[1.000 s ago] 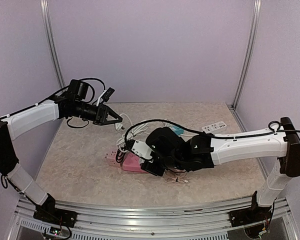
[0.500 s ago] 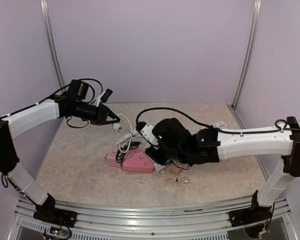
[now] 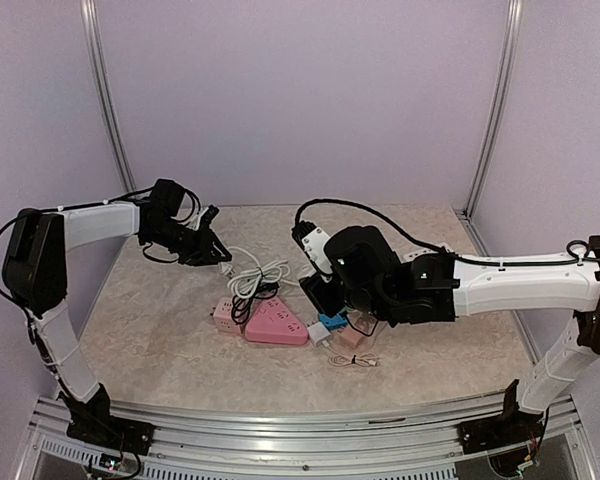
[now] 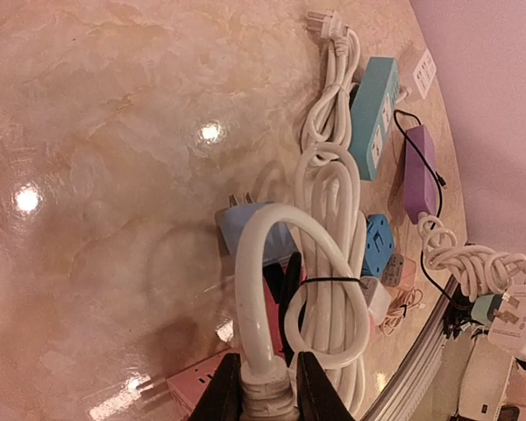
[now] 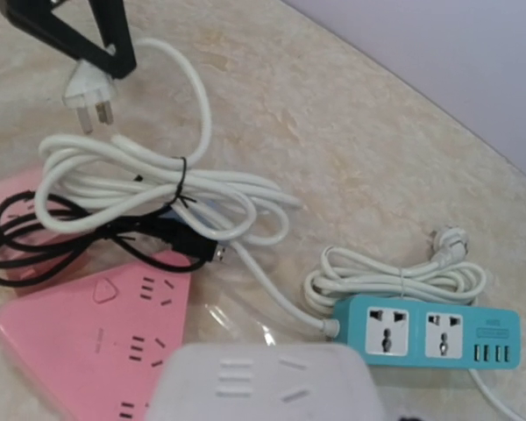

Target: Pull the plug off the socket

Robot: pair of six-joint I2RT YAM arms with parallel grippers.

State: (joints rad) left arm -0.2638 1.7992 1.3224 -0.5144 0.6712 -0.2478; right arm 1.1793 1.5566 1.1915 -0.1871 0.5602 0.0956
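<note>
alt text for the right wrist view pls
The left tool, at top left, holds a white plug with its prongs bare, out of any socket. Its tied white cable lies below on the marble table, beside a pink triangular power strip; a teal power strip sits at right.

No readable text (mere blur on teal strip (image 5: pixel 425 331))

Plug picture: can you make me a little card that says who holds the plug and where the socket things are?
plug: white, prongs bare, not in any socket
left gripper: shut on the plug
right gripper: over the middle of the table; partly open, around a white socket block
pink socket strip: flat on the table
teal socket strip: on the table, its white cord coiled beside it
</note>
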